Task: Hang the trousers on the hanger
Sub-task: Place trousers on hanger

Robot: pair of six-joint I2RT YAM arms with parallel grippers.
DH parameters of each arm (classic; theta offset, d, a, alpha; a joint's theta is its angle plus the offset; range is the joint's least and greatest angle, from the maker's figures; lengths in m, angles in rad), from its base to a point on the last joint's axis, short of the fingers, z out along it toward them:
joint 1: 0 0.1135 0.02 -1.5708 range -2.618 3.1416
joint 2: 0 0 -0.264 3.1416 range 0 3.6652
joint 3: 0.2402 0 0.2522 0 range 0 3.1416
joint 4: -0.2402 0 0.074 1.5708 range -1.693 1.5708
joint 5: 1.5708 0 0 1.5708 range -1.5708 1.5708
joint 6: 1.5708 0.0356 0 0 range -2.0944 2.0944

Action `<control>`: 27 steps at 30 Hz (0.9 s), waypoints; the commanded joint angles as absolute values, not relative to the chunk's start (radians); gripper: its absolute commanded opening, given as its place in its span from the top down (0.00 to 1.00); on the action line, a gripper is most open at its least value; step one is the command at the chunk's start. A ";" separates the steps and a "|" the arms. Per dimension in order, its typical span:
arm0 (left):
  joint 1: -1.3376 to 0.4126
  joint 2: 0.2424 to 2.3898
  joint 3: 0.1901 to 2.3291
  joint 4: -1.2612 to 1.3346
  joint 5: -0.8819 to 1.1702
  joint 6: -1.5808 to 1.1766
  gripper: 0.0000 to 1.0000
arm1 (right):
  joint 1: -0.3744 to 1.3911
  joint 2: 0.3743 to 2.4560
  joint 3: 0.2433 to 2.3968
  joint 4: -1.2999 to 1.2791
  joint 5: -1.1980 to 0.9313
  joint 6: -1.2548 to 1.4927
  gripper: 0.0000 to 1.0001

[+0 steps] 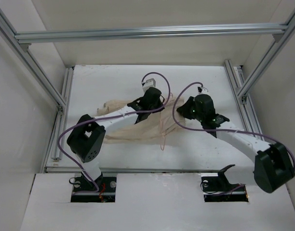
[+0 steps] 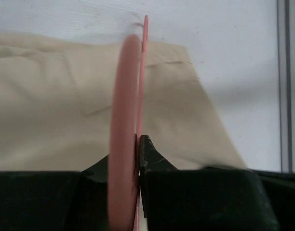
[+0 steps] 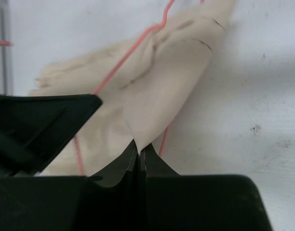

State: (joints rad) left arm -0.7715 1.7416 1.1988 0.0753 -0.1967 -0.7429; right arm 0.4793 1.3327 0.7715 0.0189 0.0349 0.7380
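On the middle of the white counter (image 1: 104, 79) lies one pair of trousers (image 1: 130, 130), beige, wrinkled, spread flat with a leg end pointing toward the right side. One hanger (image 1: 163, 139), thin pink wire, sits over the right part of the cloth, and its lower end runs off the fabric onto bare counter.

In the left wrist view the left claw (image 2: 139, 144) is clamped on the hanger (image 2: 145, 38). The wire stands edge-on between the tips and a blurred pink stretch of it is close to the lens. The trousers (image 2: 56, 96) fill the background behind it.

In the right wrist view the right claw (image 3: 139, 149) has its tips pressed together, and the lower corner of the trousers (image 3: 157, 91) runs straight into them, so I read it as pinching the cloth edge. The hanger wire (image 3: 128, 57) crosses the fabric diagonally above.

Count: two arms. The left arm (image 1: 113, 115) reaches over the trousers, the right arm (image 1: 234, 137) comes in from the right. There are two purple cables, one looping off each arm (image 1: 65, 139) (image 1: 175, 108). An aluminium frame (image 1: 138, 33) surrounds the counter.
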 commanded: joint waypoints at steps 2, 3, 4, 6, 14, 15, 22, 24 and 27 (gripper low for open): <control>-0.713 1.729 1.186 0.055 -0.264 -0.726 0.98 | 0.444 1.180 0.785 -0.001 0.097 0.732 0.95; -0.699 1.721 1.177 0.060 -0.264 -0.726 0.98 | 0.433 1.152 0.778 -0.017 0.095 0.732 0.95; -0.684 1.714 1.170 0.061 -0.265 -0.724 0.98 | 0.420 1.126 0.767 -0.029 0.092 0.732 0.95; -0.657 1.695 1.160 0.063 -0.265 -0.715 0.98 | 0.389 1.077 0.741 -0.051 0.089 0.733 0.95; -0.610 1.628 1.135 0.058 -0.242 -0.673 0.98 | 0.283 0.989 0.644 -0.074 0.028 0.752 0.95; -0.613 1.623 1.141 0.055 -0.244 -0.666 0.98 | 0.277 0.989 0.634 -0.077 0.031 0.753 0.95; -0.642 1.577 1.190 0.031 -0.219 -0.657 0.98 | 0.240 1.032 0.595 -0.057 -0.006 0.752 0.88; -0.657 1.562 1.210 0.017 -0.235 -0.649 0.98 | 0.243 1.054 0.600 -0.055 0.011 0.758 0.87; -0.657 1.531 1.242 0.000 -0.255 -0.641 0.98 | 0.235 1.065 0.612 -0.067 0.040 0.750 0.82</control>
State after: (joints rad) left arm -0.6510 1.6241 1.1599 -0.0074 -0.2283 -0.6682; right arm 0.2478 1.0626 0.5869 -0.1009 0.0143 0.7563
